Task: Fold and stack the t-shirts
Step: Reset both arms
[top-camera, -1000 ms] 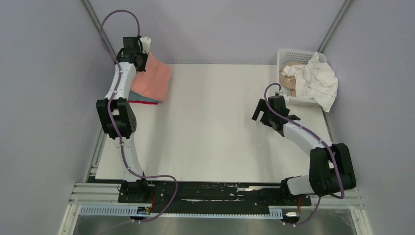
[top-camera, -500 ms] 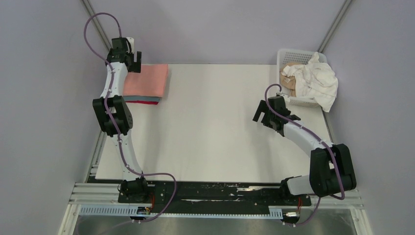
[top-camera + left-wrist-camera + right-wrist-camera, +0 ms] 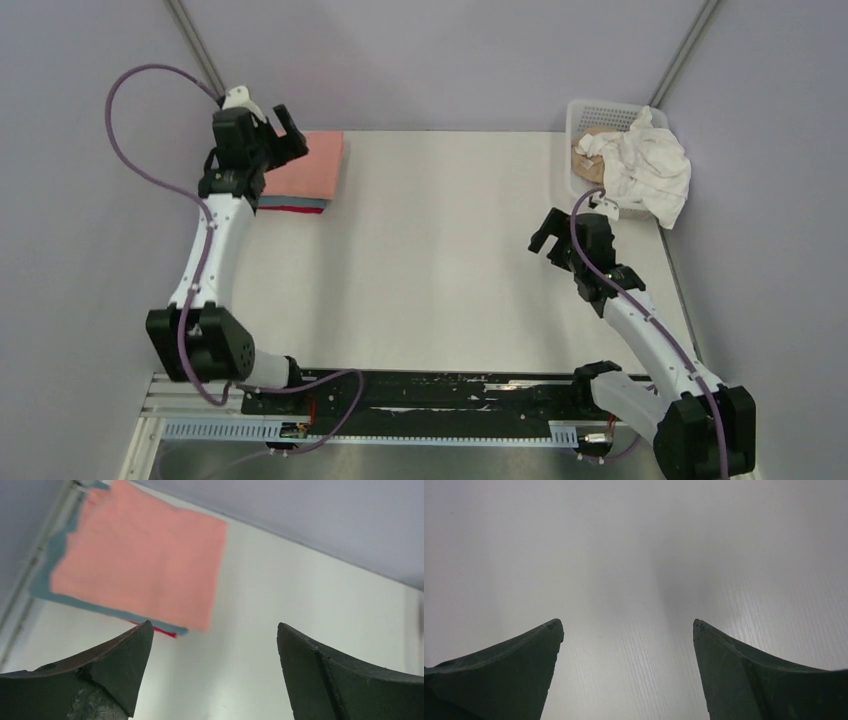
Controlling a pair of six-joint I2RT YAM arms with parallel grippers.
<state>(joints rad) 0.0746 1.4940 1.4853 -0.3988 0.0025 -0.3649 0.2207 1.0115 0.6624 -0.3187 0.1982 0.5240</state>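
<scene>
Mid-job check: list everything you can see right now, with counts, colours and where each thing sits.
pink shirt: one, salmon, folded, top of the far-left stack
blue shirt: one, grey-blue, directly under the pink one
red shirt: one, red, only an edge shows low in the stack
white shirt: one, white, crumpled, draped over the basket's right side
tan shirt: one, tan, inside the basket
basket: one, white lattice, far-right corner
table: one, white
left fingers: two, black, open, over the stack
right fingers: two, black, open, over bare table near the basket
</scene>
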